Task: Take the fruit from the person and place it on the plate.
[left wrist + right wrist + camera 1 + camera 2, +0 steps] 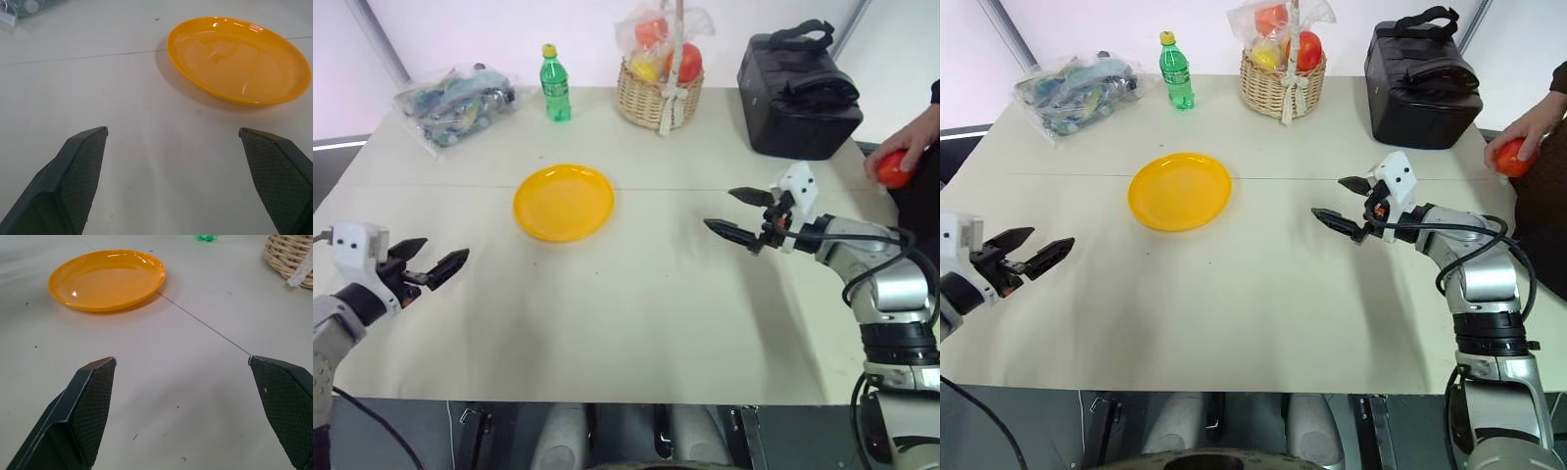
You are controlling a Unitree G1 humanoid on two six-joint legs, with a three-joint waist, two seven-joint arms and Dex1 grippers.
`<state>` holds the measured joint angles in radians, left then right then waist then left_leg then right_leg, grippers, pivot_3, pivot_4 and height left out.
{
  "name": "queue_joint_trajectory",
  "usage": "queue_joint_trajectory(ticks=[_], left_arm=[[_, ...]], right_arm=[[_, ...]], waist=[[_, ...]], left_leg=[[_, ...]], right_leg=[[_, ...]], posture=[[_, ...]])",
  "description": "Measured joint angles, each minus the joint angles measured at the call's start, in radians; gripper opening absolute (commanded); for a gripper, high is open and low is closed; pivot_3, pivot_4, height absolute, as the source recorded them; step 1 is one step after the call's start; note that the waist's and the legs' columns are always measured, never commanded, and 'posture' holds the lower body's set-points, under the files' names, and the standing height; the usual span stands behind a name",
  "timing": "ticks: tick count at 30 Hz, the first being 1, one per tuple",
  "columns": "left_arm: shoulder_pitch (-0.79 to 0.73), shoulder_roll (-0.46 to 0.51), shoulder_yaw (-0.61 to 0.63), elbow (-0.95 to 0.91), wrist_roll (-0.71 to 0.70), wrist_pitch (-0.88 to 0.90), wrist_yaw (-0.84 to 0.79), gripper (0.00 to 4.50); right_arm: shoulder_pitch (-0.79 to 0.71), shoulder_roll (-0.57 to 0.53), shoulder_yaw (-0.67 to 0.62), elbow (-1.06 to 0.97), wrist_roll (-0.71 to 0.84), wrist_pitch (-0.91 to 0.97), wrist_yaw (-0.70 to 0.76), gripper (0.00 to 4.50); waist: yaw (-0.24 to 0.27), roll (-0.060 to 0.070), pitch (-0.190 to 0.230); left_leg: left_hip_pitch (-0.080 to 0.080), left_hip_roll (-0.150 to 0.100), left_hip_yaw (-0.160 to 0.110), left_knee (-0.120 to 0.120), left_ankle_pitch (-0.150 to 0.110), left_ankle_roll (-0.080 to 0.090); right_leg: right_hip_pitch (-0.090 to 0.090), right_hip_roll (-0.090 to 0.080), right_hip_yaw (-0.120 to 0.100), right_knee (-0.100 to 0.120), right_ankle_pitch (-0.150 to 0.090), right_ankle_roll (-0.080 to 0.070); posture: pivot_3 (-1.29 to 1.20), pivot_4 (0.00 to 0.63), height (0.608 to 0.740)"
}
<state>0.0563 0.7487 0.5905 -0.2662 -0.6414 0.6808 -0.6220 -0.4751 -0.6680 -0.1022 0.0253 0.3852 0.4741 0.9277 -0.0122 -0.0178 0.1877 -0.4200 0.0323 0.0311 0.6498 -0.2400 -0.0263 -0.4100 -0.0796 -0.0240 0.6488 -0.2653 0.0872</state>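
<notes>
Behind the plate (564, 202) stand a bottle (554, 84), basket (658, 90) and black bag (799, 93); both grippers' jaws spread, empty.

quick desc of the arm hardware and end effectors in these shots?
Both arms are grey-and-silver jointed tubes with black bands at the joints. Each carries a white boxy wrist module. The left end effector and right end effector each have two black tapered, pointed fingers with cross-hatched textured inner pads. Black cables loop along the right forearm.
</notes>
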Motion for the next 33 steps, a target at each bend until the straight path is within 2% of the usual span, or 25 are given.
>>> queue_joint_trajectory(ticks=[17, 33], left_arm=[[-0.074, -0.002, 0.003, 0.008, -0.015, 0.004, 0.007, 4.50], [-0.079, 0.006, -0.009, 0.009, -0.026, 0.014, -0.011, 4.50]], right_arm=[[0.024, 0.060, 0.023, -0.006, 0.004, 0.001, -0.029, 4.43], [0.049, 0.061, 0.028, -0.025, 0.011, 0.003, -0.037, 4.43]], waist=[[0.000, 0.000, 0.000], [0.000, 0.000, 0.000]], left_leg=[[0.000, 0.000, 0.000, 0.000, 0.000, 0.000], [0.000, 0.000, 0.000, 0.000, 0.000, 0.000]], right_leg=[[0.000, 0.000, 0.000, 0.000, 0.000, 0.000], [0.000, 0.000, 0.000, 0.000, 0.000, 0.000]], posture=[[0.00, 0.150, 0.740], [0.00, 0.150, 0.740]])
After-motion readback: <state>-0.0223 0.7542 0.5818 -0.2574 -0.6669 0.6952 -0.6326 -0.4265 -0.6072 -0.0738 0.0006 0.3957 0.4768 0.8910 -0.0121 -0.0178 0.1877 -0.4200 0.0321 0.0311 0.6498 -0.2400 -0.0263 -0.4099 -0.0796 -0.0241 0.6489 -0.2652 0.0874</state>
